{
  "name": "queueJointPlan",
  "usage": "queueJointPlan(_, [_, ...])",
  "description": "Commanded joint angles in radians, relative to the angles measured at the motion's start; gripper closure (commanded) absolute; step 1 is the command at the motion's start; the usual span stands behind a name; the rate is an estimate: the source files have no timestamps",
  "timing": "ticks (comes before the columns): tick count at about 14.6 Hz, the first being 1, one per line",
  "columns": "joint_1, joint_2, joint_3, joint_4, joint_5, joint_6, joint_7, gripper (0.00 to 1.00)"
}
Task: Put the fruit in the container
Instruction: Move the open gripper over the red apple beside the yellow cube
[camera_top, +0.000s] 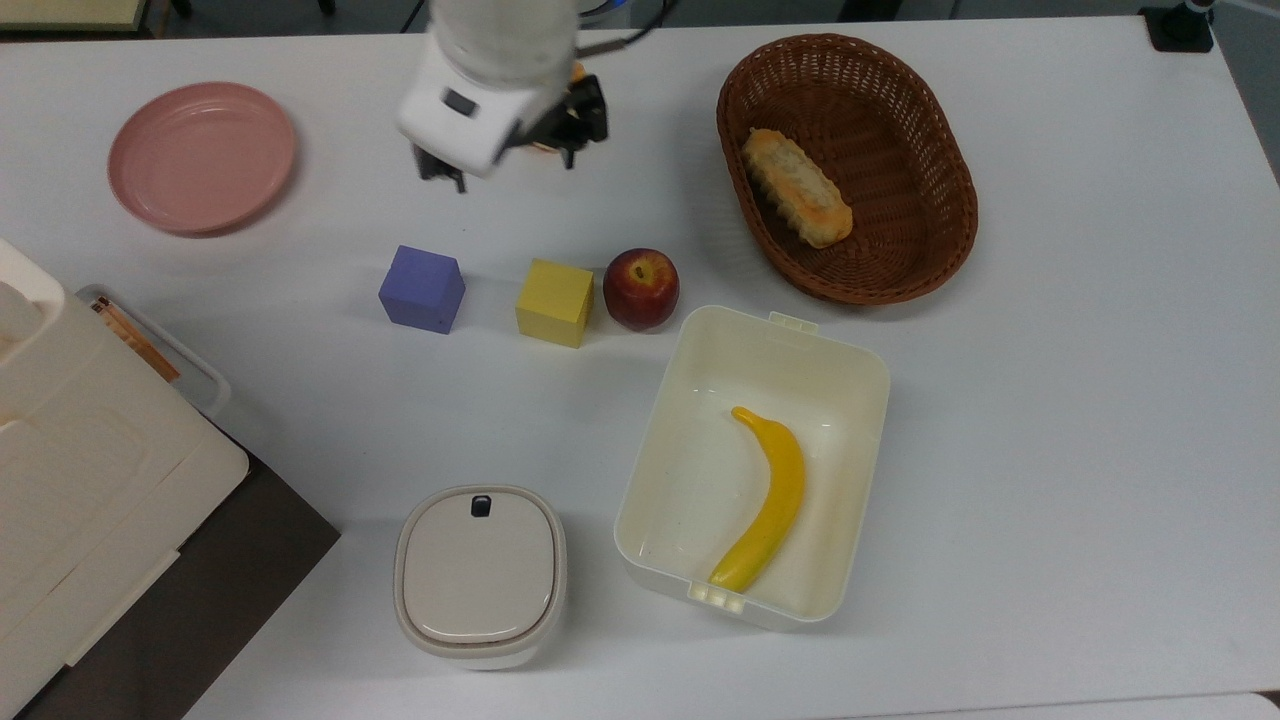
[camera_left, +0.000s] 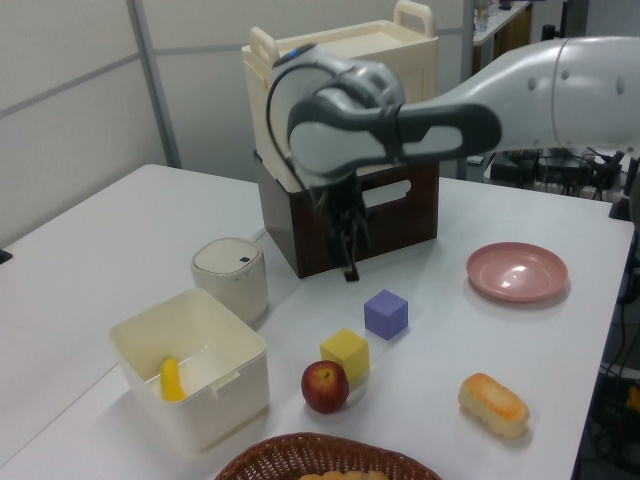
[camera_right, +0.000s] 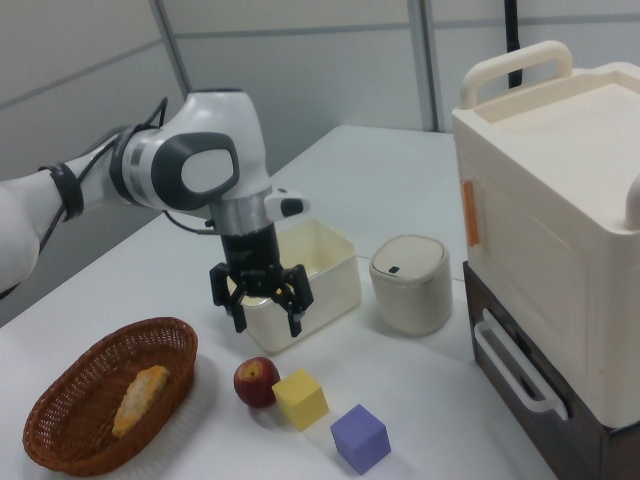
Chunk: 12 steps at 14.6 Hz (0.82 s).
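Observation:
The dark-red apple (camera_top: 641, 288) (camera_left: 325, 386) (camera_right: 256, 381) sits on the white table beside a yellow cube, just off the upper left corner of the cream-white tub (camera_top: 858, 362) (camera_left: 215, 400) (camera_right: 335, 268). A yellow banana (camera_top: 775, 495) lies inside the tub. My gripper (camera_top: 503, 168) (camera_left: 350, 268) (camera_right: 266, 318) hangs open and empty above the table. In the top view it is up and left of the apple. Its fingers point down, and the apple is well apart from them.
A yellow cube (camera_top: 555, 302) and a purple cube (camera_top: 422, 288) stand left of the apple in the top view. A wicker basket (camera_top: 950, 150) holds a bread. A bread roll (camera_left: 492, 403), a pink plate (camera_top: 200, 155), a lidded beige box (camera_top: 480, 575) and a cream case (camera_left: 300, 100) also stand around.

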Motion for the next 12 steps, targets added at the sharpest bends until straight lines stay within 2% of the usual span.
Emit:
queueJointPlan(1, [0.062, 0.061, -0.007, -0.004, 0.02, -0.01, 0.014, 0.0])
queueJointPlan(6, [0.104, 0.142, -0.006, -0.003, 0.019, -0.001, 0.004, 0.0])
queueJointPlan(8, [0.102, 0.163, 0.026, -0.006, 0.017, 0.041, 0.013, 0.0])
queueJointPlan(12, [0.104, 0.199, 0.05, -0.014, 0.016, 0.083, 0.021, 0.0])
